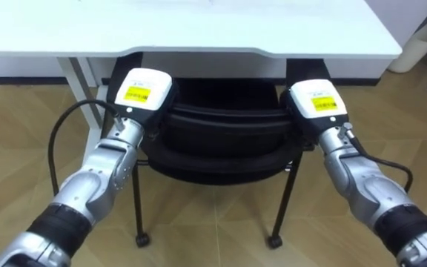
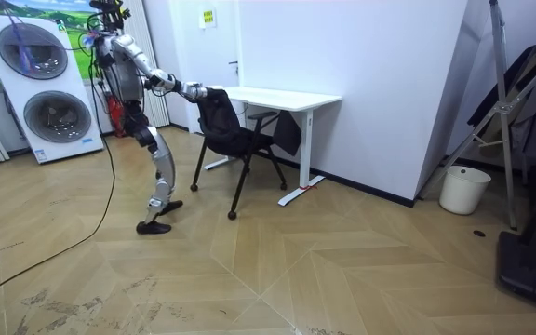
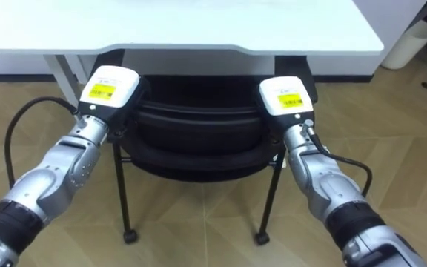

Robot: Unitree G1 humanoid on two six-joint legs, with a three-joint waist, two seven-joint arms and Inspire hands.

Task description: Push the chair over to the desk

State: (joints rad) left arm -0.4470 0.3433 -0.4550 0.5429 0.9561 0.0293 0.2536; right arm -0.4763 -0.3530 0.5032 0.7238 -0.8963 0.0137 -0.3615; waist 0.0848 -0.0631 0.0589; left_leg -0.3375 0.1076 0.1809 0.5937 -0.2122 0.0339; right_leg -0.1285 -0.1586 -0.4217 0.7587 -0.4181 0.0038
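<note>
Hands [image 1: 143, 93] [image 1: 316, 100] on chair [image 1: 221, 141] back; robot mid-stride

Silver arms, white yellow-labelled hands [image 1: 144, 92] [image 1: 316, 101]

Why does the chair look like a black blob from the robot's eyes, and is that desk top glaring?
Left eye view: the desk top is lit nearly blank white; the chair stands partly in its shadow, so its black parts merge. The left hand and right hand show bright white backs. Room view: even light, soft sheen on the floor.
</note>
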